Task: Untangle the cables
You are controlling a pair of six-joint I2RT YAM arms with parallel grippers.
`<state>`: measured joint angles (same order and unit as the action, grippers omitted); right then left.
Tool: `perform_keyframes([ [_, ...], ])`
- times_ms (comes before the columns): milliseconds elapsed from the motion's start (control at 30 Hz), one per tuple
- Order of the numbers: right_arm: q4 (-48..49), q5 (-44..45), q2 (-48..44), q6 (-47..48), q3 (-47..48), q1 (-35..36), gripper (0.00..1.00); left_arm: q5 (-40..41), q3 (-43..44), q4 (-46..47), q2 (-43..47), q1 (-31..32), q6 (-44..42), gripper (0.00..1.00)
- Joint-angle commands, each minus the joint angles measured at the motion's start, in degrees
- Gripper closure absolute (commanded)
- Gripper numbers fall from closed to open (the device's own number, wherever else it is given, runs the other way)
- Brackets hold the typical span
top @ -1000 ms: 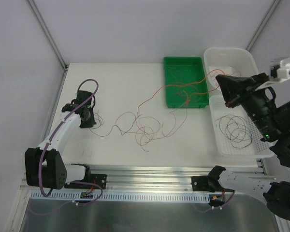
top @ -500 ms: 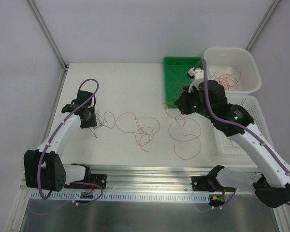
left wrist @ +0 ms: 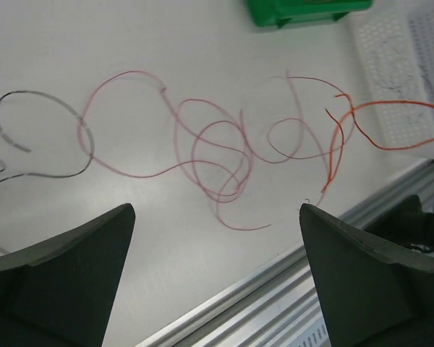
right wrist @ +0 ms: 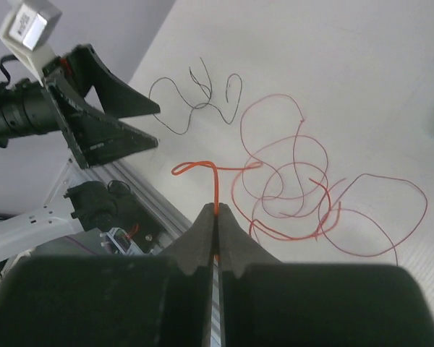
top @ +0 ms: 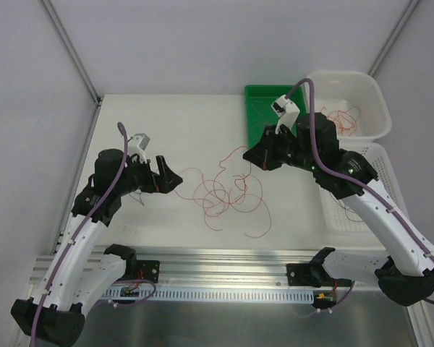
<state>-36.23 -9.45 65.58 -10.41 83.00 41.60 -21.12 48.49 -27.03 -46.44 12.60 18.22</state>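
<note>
Moved since earlier: left arm swung in toward mid-table; left gripper (top: 168,177) gone from closed to fully spread, empty. Right gripper (right wrist: 217,214): pressed together, pinching orange wire (right wrist: 215,189). Cables (top: 224,195): red loops overlapping mid-table (dark strand (left wrist: 40,97) at their left edge). Red coil (top: 343,119) lies in white basket (top: 347,73). Judged partway done.
</note>
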Motion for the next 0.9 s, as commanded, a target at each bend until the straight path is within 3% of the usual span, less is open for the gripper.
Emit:
perform_keyframes([
  [0,4.76,-2.06,-1.25,-2.41,3.13,-0.03,0.98,-12.17,-3.74,10.48,4.24,2.51,5.06,0.01],
  [133,7.13,-1.53,-1.25,-3.73,3.22,-0.03,0.99,-10.88,-12.16,20.33,11.17,6.73,8.76,0.03],
  [300,9.42,-1.36,-0.81,-5.58,3.83,-0.03,0.98,-5.25,-18.16,29.83,12.16,12.62,10.00,0.07],
  [600,12.32,-0.30,-0.63,-7.16,5.16,-0.03,0.98,10.65,-23.08,45.64,0.65,29.56,5.43,0.07],
  [867,14.08,-1.36,-0.72,-8.66,3.48,0.14,0.98,26.21,-23.27,64.70,-15.51,43.01,-3.09,0.07],
])
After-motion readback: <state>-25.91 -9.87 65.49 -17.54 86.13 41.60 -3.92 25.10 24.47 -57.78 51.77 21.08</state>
